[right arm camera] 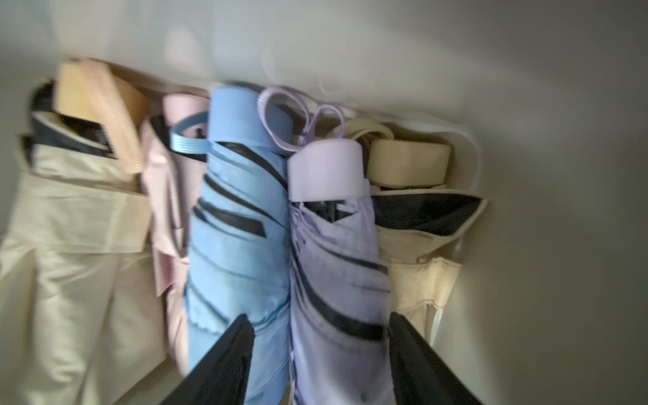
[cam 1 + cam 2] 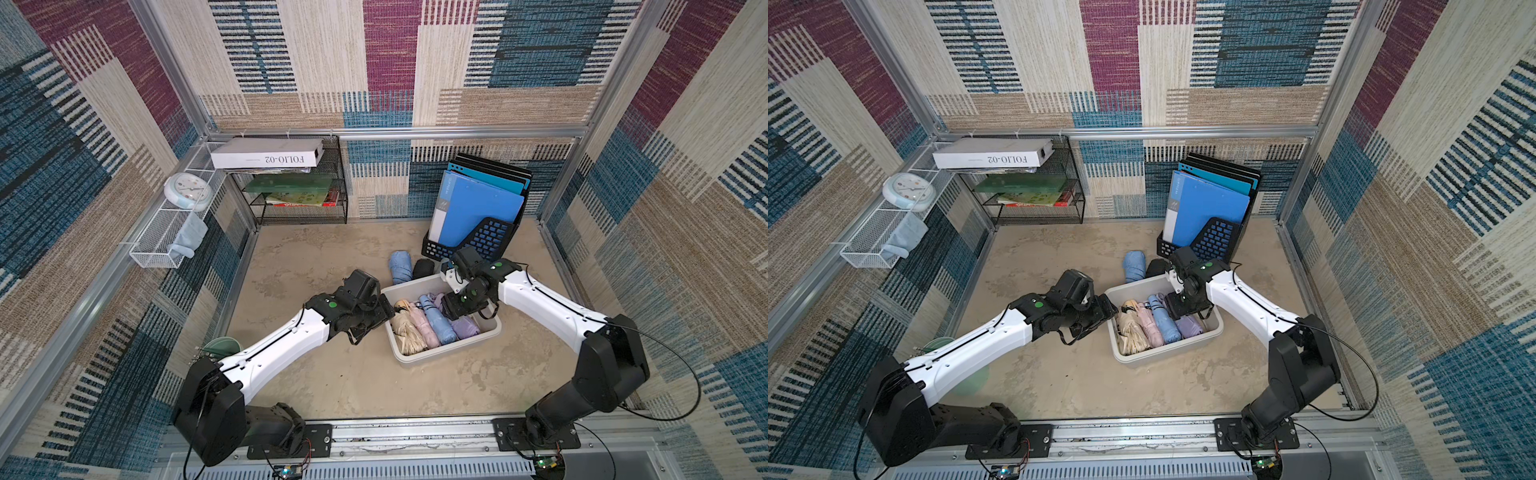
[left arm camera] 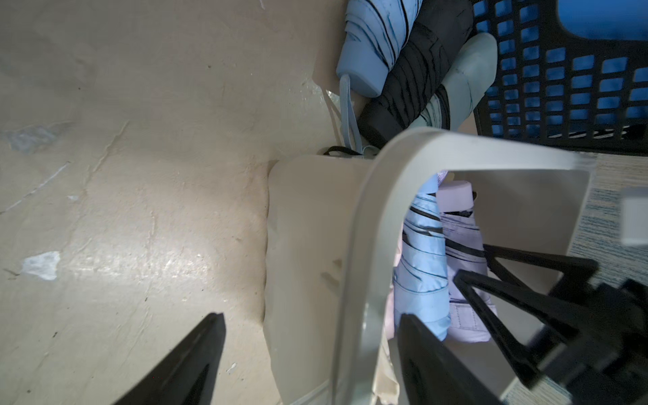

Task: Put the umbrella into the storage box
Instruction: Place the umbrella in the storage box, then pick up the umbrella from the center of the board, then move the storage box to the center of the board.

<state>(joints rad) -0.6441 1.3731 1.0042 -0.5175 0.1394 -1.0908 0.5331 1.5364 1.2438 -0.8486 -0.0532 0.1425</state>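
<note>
Staged office test cell: aluminium frame (image 2: 457,132), carpet walls (image 2: 390,54), file holder (image 2: 490,239).

End effector (image 3: 310,317) astride storage box (image 3: 375,228) rim

Patchwork carpet walls (image 2: 390,62), mottled beige floor (image 2: 332,374), aluminium frame rails (image 2: 415,132).

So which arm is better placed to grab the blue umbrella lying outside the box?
Probably the left. The left gripper stands open astride the storage box rim, with the loose blue umbrella in plain sight of its wrist camera. The right gripper is down inside the box, open around the lilac umbrella.
</note>
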